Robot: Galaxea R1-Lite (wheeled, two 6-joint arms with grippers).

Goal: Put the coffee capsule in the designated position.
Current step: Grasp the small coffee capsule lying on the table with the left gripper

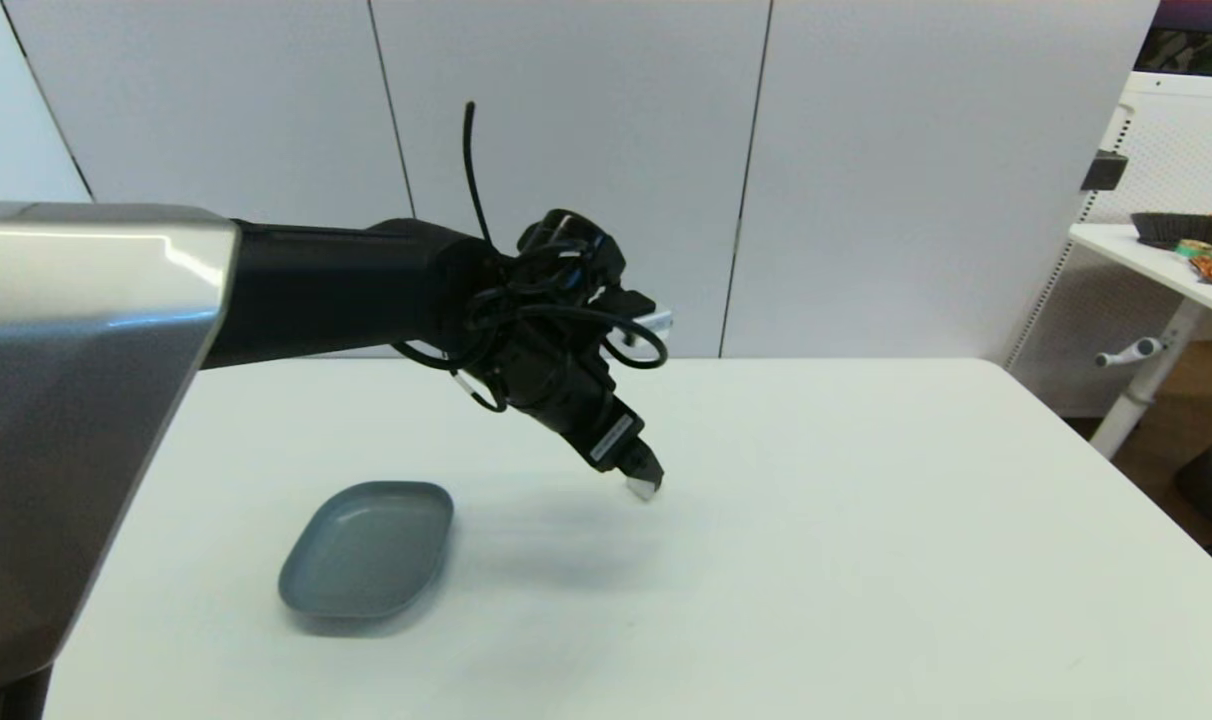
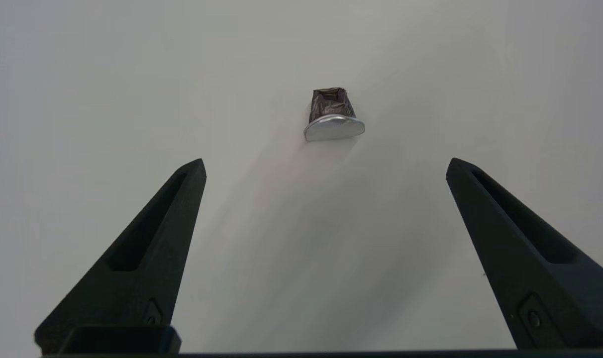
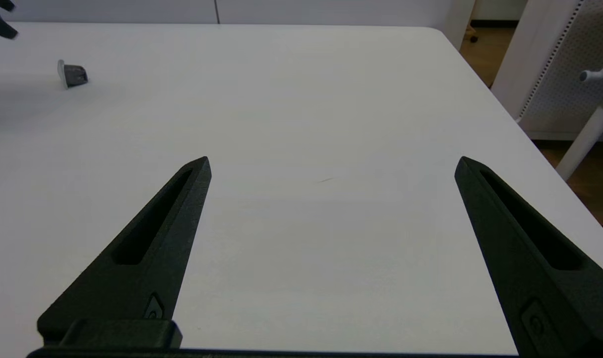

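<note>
On the left of the white surface (image 1: 816, 560) I saw a grey-blue dish (image 1: 368, 548) lying empty, which I took to be the place meant for the pod, though nothing in the views marked it so. To the right of the dish, my left pincer (image 2: 325, 166) hung over the middle of the surface, angled downward, its two black fingers spread wide and holding nothing. Just beyond its fingertips the coffee capsule (image 2: 333, 115) lay on its side on the bare surface, silver foil face turned toward the pincer, dark crumpled body pointing away; in the head view only a pale edge of it (image 1: 643, 488) showed under the pincer's tip. It sat well apart from the dish. Farther right, my right pincer (image 3: 331, 161) waited low over the surface, equally released and empty, far from the capsule (image 3: 71, 73). I judged the task barely begun: the pod was not yet grasped, and the lift, the carry to the dish and the release all remained.
</note>
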